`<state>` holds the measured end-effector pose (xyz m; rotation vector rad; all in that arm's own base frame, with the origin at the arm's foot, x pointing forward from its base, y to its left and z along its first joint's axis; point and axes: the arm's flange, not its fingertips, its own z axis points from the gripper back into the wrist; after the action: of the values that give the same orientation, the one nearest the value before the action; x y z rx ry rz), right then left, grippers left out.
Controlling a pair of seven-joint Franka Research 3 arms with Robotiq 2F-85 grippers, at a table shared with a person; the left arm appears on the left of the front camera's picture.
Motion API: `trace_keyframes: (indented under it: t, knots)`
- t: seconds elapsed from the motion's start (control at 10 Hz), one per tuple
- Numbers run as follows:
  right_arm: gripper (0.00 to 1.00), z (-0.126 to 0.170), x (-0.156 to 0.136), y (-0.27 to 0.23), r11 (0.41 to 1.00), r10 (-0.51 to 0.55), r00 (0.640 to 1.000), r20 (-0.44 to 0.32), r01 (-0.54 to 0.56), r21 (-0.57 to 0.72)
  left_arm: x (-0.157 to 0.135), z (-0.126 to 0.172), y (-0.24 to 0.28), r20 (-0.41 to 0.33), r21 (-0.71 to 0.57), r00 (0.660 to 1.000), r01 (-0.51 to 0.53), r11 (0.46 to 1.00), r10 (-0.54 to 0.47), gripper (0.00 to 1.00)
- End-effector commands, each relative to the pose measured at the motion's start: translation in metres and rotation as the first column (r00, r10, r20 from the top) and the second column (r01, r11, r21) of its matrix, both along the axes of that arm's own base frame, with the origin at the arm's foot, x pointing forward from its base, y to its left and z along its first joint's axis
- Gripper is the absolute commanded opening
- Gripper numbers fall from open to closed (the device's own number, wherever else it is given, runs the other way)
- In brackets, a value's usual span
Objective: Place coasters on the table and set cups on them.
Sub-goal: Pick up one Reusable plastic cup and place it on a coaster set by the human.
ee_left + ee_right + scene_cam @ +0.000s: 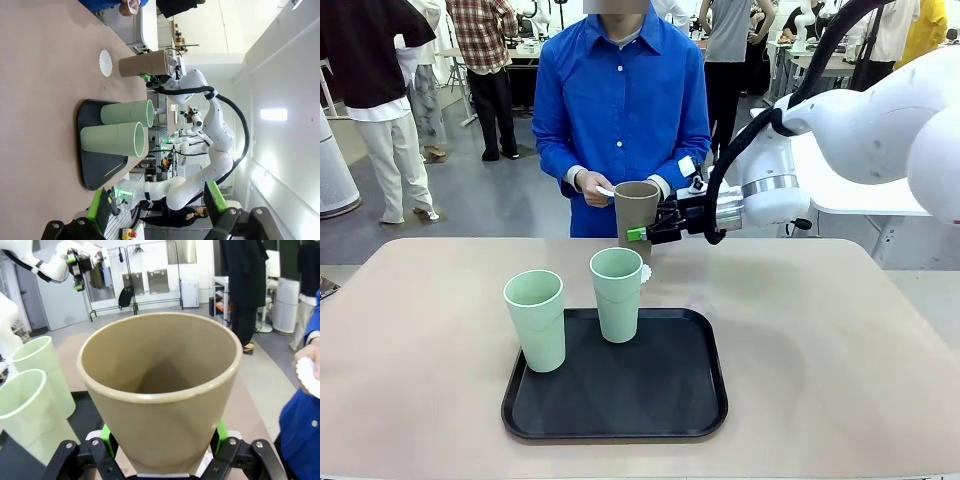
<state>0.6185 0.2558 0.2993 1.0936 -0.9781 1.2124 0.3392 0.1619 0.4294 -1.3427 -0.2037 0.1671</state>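
Brown cup point(637, 208): upright, long axis vertical, mouth up, pinched by right gripper point(640, 233) above the table's point(840, 330) far edge, near one coaster point(105, 62). Left gripper point(155, 200): spread, empty.

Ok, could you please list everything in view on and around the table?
beige tabletop: one, large, rounded corners.
black rounded-square tray: one, near middle of the tabletop.
pale mint green tumblers: two, standing on the tray.
tall matte brown tumbler: one, held aloft at the far side.
white lacy paper doily: one, on the tabletop beside the brown tumbler.
person's hand: holds something white, count unclear.
right gripper: black, shut on the brown tumbler.
left gripper: black, open.
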Motion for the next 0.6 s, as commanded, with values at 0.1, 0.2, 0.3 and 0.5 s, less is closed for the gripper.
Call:
trace_keyframes:
  t: [0.1, 0.2, 0.3, 0.5]
  knots:
    - [0.85, -0.0038, 0.0181, 0.0036, 1.000, 0.010, 1.000, 0.029, -0.010, 0.011, -0.0007, 0.0007, 0.0017, 0.021, -0.012, 1.000, -0.003, 1.000, 0.003, 1.00]
    - [0.85, -0.0066, 0.0178, 0.0028, 1.000, 0.012, 0.999, 0.040, -0.012, 0.008, -0.0007, 0.0007, 0.0017, 0.021, -0.012, 1.000, -0.003, 1.000, 0.003, 1.00]
    - [0.85, -0.0057, 0.0178, 0.0048, 1.000, -0.025, 0.999, 0.040, 0.024, 0.018, -0.0007, 0.0007, 0.0017, 0.021, -0.012, 1.000, -0.003, 1.000, 0.003, 1.00]
    - [0.85, -0.0051, 0.0111, 0.0017, 1.000, -0.003, 1.000, 0.008, 0.002, 0.008, -0.0007, 0.0007, 0.0017, 0.021, -0.012, 1.000, -0.003, 1.000, 0.003, 1.00]
